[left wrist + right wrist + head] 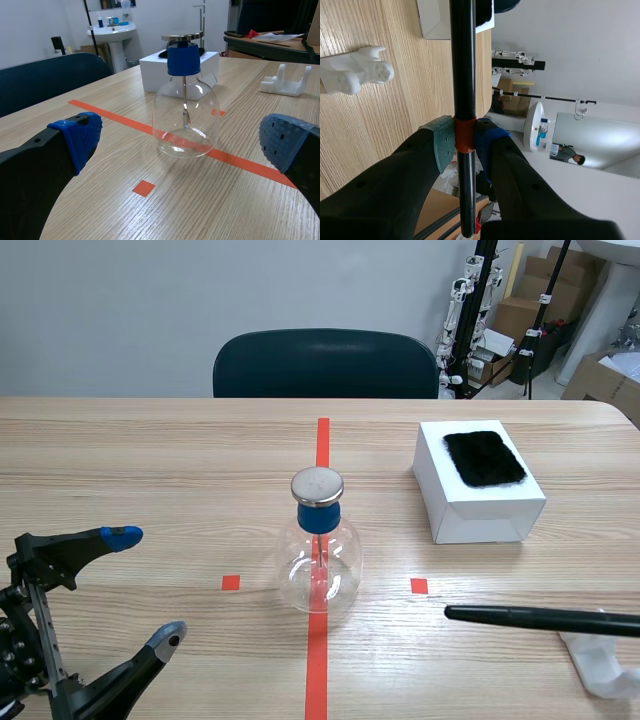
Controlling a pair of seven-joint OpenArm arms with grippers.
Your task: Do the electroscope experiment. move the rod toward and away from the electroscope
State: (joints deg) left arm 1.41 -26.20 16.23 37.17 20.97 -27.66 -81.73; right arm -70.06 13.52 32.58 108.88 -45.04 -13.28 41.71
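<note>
Wooden bench (150,460) carries the glass flask electroscope (318,545) at its centre: fragile, probably light. The black rod (530,618), stiff and smooth, is held level, well right of it. The right end effector (464,144) clamps the rod at its orange band (464,134). Left end effector (146,585) stands wide, empty.

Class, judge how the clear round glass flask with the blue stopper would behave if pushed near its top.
Probably fragile: the clear glass flask looks thin. It may tip, its metal disc sitting high. Tipped, its round body would likely roll.
</note>
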